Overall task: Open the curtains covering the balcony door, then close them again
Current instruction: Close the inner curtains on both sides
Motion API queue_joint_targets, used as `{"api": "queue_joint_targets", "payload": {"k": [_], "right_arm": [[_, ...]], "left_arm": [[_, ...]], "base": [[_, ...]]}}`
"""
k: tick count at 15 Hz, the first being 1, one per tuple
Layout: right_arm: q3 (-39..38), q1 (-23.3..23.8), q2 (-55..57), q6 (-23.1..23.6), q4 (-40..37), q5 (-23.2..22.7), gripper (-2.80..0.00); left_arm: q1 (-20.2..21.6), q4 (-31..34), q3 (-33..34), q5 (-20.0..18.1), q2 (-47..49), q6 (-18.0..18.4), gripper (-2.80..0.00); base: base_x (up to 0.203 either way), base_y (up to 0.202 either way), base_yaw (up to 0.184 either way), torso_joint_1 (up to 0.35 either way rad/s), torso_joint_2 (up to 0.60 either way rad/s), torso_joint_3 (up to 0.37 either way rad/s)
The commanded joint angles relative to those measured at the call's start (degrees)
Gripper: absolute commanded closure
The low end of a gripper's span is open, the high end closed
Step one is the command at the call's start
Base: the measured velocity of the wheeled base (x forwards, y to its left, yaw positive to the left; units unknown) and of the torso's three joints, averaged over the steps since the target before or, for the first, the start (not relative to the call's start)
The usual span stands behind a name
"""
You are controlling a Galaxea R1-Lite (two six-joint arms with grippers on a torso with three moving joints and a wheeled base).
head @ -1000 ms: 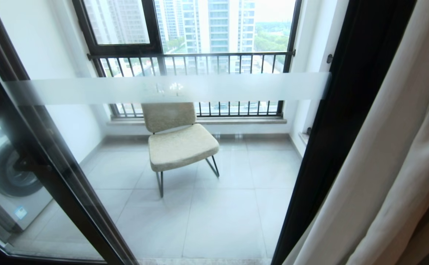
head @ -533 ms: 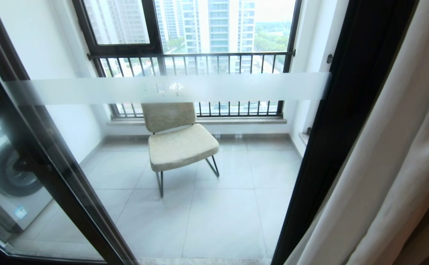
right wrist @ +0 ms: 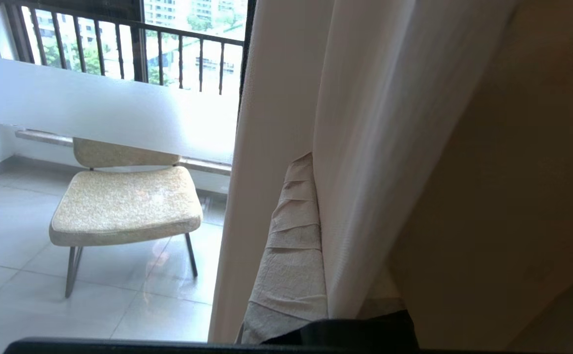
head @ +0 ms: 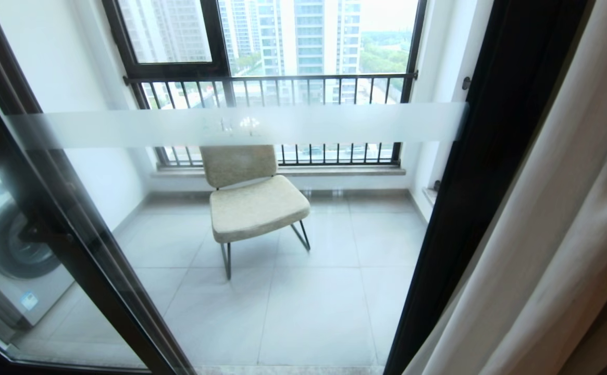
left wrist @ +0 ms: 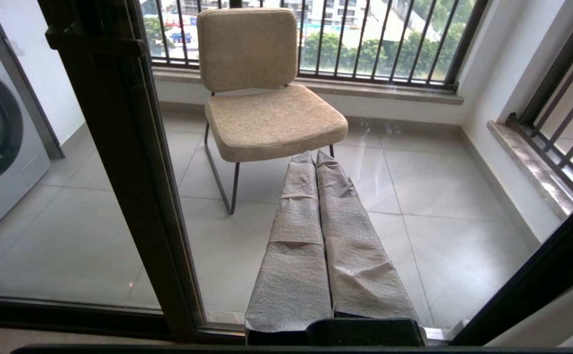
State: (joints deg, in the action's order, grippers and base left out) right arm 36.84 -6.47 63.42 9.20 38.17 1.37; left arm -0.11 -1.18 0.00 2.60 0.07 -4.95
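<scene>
The curtains [head: 558, 224] hang bunched to the right of the balcony door [head: 240, 125], so closing comes next. The right end effector [right wrist: 311, 206], pinched on a curtain fold, must drag it leftward across the glass. The left end effector [left wrist: 316, 157] idles, pressed together. Beyond the door: a chair [head: 251, 203] on the tiled floor [head: 324, 302].
</scene>
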Motion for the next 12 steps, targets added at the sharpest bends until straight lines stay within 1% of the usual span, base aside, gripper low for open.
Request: {"api": "queue_joint_targets", "payload": {"k": [1, 12], "right_arm": [[-0.28, -0.03, 0.13, 0.02, 0.24, 0.04, 0.0], [-0.19, -0.03, 1.53, -1.03, 0.5, 0.04, 0.0]], "left_arm": [[0.02, -0.05, 0.0, 0.04, 0.01, -0.06, 0.0], [0.02, 0.04, 0.0, 0.04, 0.01, 0.03, 0.0]], "base": [[0.0, 0.0, 0.0, 0.0, 0.0, 0.0], [0.0, 0.0, 0.0, 0.0, 0.0, 0.0]]}}
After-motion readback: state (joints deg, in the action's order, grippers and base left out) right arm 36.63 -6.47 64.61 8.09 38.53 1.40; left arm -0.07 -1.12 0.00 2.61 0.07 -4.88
